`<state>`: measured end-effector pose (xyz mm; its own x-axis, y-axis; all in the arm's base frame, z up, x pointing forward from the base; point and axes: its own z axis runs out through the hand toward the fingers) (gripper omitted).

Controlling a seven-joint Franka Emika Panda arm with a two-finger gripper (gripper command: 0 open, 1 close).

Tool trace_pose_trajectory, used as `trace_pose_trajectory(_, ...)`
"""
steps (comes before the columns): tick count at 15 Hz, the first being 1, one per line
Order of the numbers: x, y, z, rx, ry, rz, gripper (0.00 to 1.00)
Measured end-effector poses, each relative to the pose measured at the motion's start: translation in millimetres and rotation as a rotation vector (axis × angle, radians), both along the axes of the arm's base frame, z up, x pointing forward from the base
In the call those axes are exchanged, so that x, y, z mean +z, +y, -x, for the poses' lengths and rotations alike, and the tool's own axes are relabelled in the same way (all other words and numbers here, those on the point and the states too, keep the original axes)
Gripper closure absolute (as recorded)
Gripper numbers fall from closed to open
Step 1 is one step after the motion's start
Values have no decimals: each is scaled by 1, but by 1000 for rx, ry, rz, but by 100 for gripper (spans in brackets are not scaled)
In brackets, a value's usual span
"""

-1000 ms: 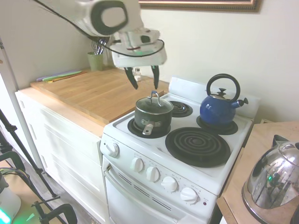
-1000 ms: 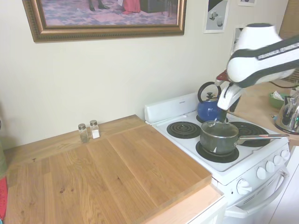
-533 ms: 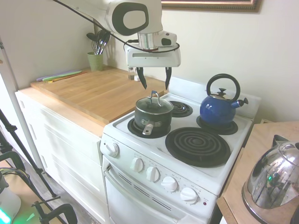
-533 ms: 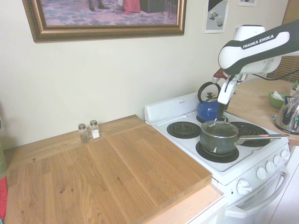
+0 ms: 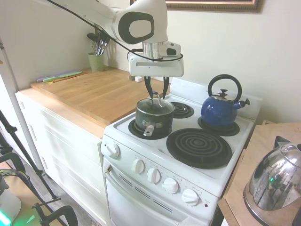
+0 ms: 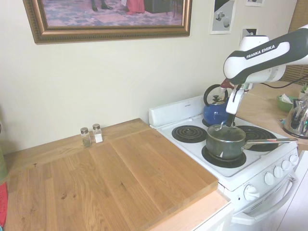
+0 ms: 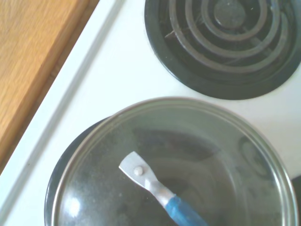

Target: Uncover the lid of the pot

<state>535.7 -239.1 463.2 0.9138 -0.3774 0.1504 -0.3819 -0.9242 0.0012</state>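
1. Hanging straight over the pot (image 5: 154, 118), the gripper (image 5: 155, 87) points down with its two fingers (image 5: 147, 86) spread, one on each side of the lid's loop handle (image 5: 155, 97).
2. The fingers are released: nothing is between them but the handle's top, and I cannot tell whether either one touches it.
3. The lid (image 5: 155, 105) sits flat on the pot, covering it rim to rim.
4. The pot stands on the front left burner of the white stove (image 5: 141, 141), its stub handle (image 5: 148, 129) pointing to the stove's front edge in the first exterior view.
5. In the second exterior view, the arm comes in from the right and the gripper (image 6: 231, 117) is just above the lid (image 6: 224, 130); a long handle runs from the pot (image 6: 224, 143) to the right.
6. The wrist view looks down on the glass lid (image 7: 197, 155) with its metal rim; the handle (image 7: 150, 181) crosses the glass as a flat metal strip with a rivet and a blue part toward the lower edge.
7. A bare coil burner (image 7: 225, 42) lies beside the pot in that view, with the wooden counter (image 7: 33, 56) in one corner.
8. A blue kettle (image 5: 221, 109) stands on the back right burner, well apart from the pot.
9. A shiny steel kettle (image 5: 276, 181) sits on the side counter at the right.
10. Two small shakers (image 6: 92, 135) stand against the wall on the wooden counter (image 6: 106, 183).
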Motion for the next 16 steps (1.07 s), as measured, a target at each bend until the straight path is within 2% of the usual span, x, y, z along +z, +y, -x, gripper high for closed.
trace_pose_trajectory(11,-1,-3,-2,17,-23,-7,100)
trace_pose_trajectory(16,24,-2,6,17,-68,-3,100)
